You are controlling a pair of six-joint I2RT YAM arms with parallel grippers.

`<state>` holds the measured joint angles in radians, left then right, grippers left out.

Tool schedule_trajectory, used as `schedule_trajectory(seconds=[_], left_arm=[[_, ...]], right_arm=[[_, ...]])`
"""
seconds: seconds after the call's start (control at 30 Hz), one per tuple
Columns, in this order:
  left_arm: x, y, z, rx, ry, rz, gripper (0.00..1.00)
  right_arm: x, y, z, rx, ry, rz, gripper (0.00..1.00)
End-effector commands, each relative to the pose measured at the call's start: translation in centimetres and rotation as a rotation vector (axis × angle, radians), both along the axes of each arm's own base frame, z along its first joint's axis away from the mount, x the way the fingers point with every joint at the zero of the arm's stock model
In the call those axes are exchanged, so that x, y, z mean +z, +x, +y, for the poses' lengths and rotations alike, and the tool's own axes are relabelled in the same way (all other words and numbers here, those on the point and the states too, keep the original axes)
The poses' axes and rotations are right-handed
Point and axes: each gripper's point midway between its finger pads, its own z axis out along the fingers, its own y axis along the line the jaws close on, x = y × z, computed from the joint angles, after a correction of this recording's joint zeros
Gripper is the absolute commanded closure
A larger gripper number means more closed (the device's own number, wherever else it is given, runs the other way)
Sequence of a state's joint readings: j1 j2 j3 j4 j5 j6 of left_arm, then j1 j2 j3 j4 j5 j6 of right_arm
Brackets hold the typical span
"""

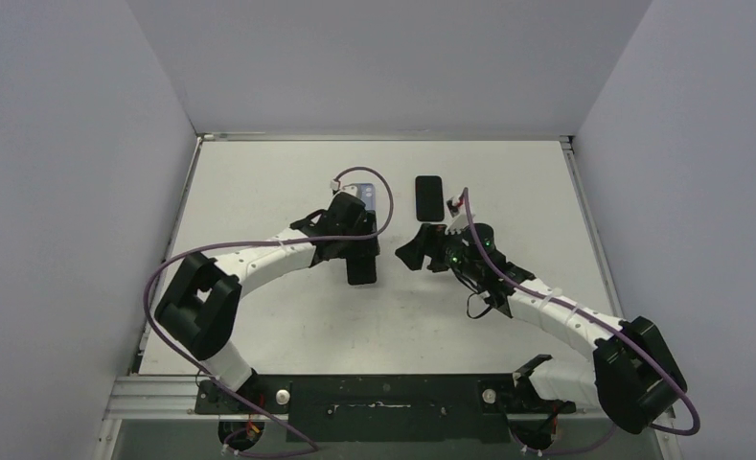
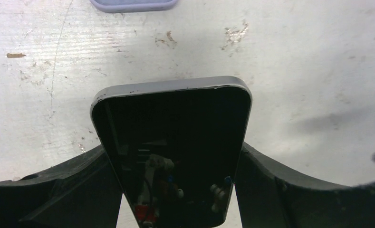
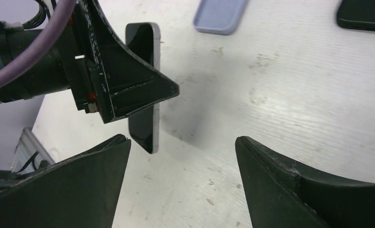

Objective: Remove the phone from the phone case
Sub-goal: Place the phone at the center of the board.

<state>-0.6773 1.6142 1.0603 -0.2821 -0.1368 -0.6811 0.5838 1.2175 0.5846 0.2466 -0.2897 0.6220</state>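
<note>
Left claw (image 2: 173, 154) is clamped on the phone (image 2: 171, 118), one finger on each long edge. The phone is bare and out of the phone case (image 3: 221, 14).

Your left wrist cam shows the dark glass facing the lens and mirroring the wrist hardware. The phone's free end points at the phone case, with a strip of bare tabletop (image 1: 259, 316) between them, so no contact.

Your right wrist cam shows the phone edge-on, upright in the view, with its light metal band visible. The lower corner looks clear of the tabletop, but you can't confirm that from these angles.

The phone case is lavender and lies flat on the tabletop. On the overhead cam the held phone sits just on the near side of it. Can't tell which face of the case is up.

Right claw (image 3: 181, 142) has its jaws spread wide and is gripping nothing. It sits near-right of the phone case, aimed at the left claw and phone and apart from both.

A second black slab (image 1: 429, 196) lies flat just right of the phone case, not touching it. The left arm's purple cable (image 1: 387, 196) arcs between the two.
</note>
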Motion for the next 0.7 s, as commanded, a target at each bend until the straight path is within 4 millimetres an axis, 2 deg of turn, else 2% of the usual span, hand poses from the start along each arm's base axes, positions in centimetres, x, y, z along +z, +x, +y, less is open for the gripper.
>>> schedule_trajectory(seconds=[0.0, 0.13, 0.3, 0.5, 0.67], left_arm=[[-0.8, 1.3, 0.6, -0.059, 0.129, 0.022, 1.0], [-2.3, 2.3, 0.6, -0.051, 0.158, 0.066, 0.98], [-4.0, 3.5, 0.2, -0.032, 0.205, 0.114, 0.91], [-6.4, 3.6, -0.3, -0.006, 0.215, 0.177, 0.76], [-7.7, 3.4, 0.6, 0.054, 0.239, 0.195, 0.6]], right_arm=[[-0.1, 1.4, -3.6, -0.116, -0.046, -0.008, 0.16], [-0.1, 1.9, -5.5, -0.165, -0.072, -0.015, 0.15], [-0.1, 2.0, -6.6, -0.193, -0.098, -0.024, 0.15], [-0.5, 1.7, -7.2, -0.21, -0.101, -0.011, 0.15], [-0.6, 1.6, -7.7, -0.222, -0.103, -0.012, 0.14]])
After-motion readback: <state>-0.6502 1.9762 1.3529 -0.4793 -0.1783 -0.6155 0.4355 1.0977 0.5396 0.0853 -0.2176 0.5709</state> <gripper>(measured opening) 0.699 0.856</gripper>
